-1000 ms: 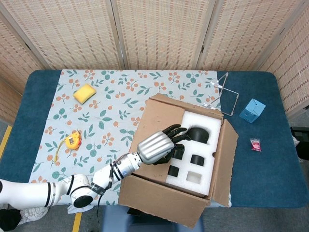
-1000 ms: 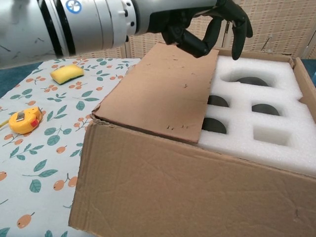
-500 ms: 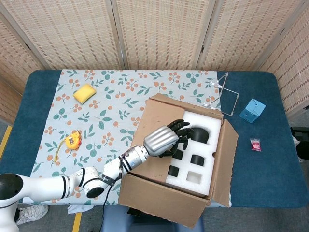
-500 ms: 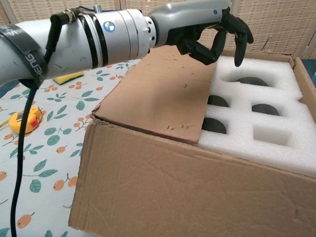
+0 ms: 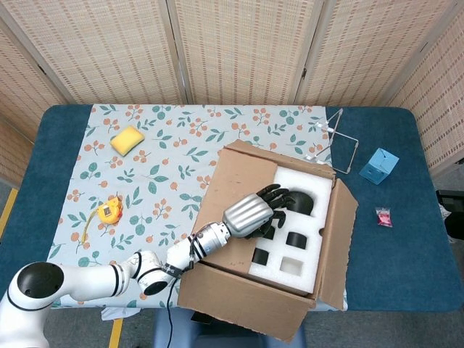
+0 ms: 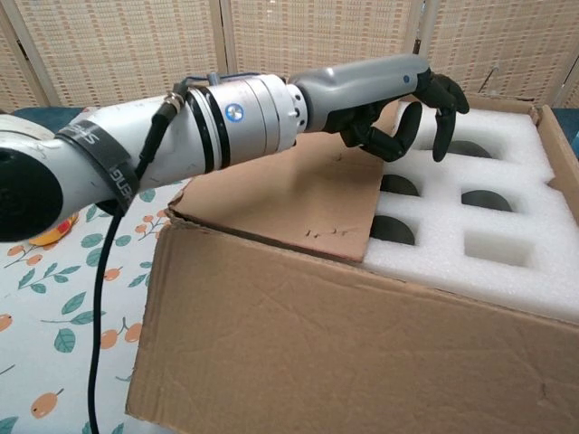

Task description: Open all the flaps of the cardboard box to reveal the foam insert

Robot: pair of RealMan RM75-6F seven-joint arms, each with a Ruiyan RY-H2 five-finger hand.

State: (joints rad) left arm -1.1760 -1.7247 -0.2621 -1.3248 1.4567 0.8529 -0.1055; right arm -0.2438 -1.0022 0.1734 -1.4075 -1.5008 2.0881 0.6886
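Left hand [image 5: 255, 212] reaches over the box [image 5: 246, 288], fingers [image 6: 441, 99] curled in, holding nothing, above the edge of the one flap [image 5: 235, 192] lying over the foam [image 5: 304, 243]. No right hand shows. Three flaps stand open. The box sits at the table's [image 5: 406, 246] front edge, right of centre. Near the right edge lie one wire stand [image 5: 341, 141], one blue carton [image 5: 379, 165], one pink packet [image 5: 383, 217]; toward the left, one sponge [image 5: 127, 139] and one tape measure [image 5: 110, 210]. No writing is readable.
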